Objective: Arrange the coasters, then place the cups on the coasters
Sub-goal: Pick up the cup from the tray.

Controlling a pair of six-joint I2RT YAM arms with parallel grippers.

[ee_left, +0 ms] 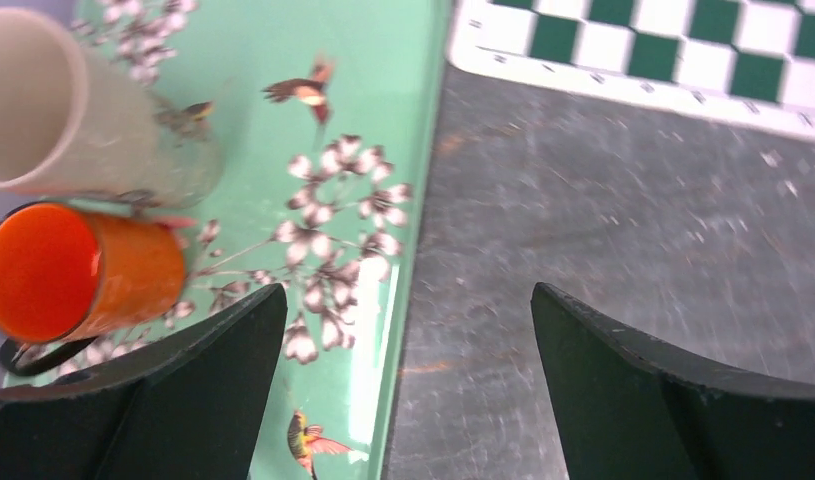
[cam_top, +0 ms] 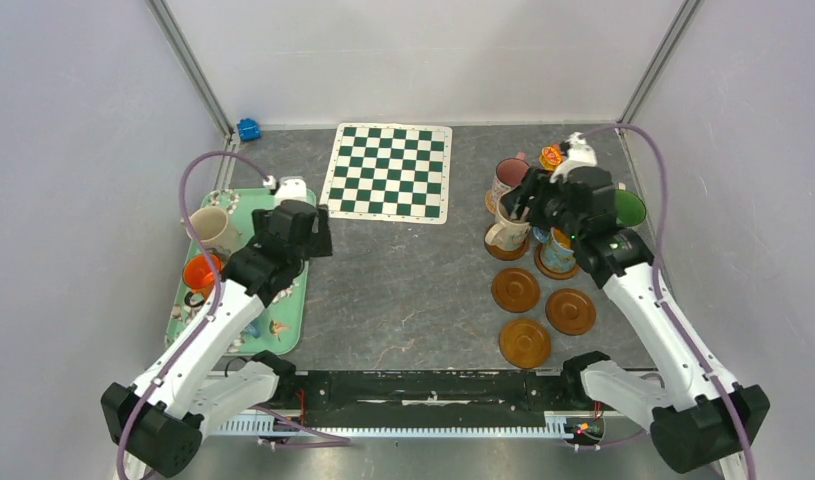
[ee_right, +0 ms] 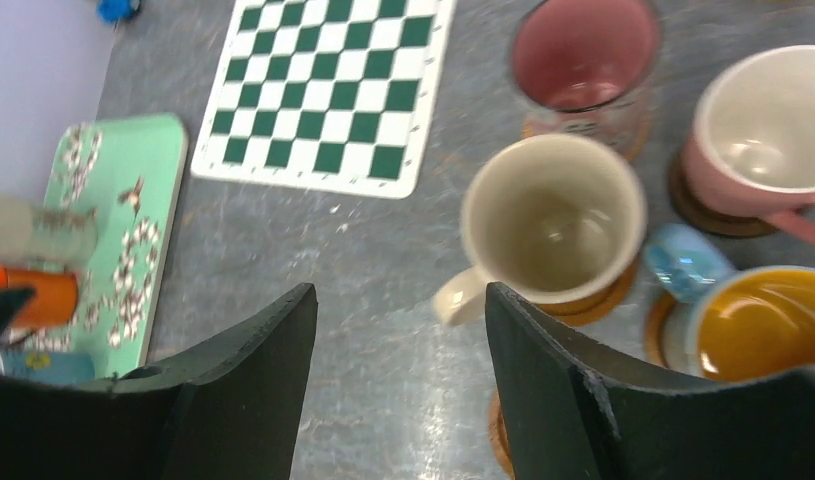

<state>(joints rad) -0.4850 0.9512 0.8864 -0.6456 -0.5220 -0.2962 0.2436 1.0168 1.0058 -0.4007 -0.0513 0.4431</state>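
Cups [ee_right: 553,215] on coasters [ee_right: 688,205] (orange cup [ee_left: 73,270] on tray [ee_left: 383,120])

Even bright light; wrist views blurred; glare streak on tray [ee_left: 373,120].

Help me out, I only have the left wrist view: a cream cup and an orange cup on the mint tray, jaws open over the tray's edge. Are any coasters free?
Observer: Yes. The top view shows three bare coasters lying on the table near the right arm.
Operator: What is the right gripper doing?
Observer: The right gripper is open and empty, just beside a cream mug that sits on a tan coaster.
Operator: Any other cup already on a coaster?
Observer: A pink cup stands on a dark coaster, seen from the right wrist.
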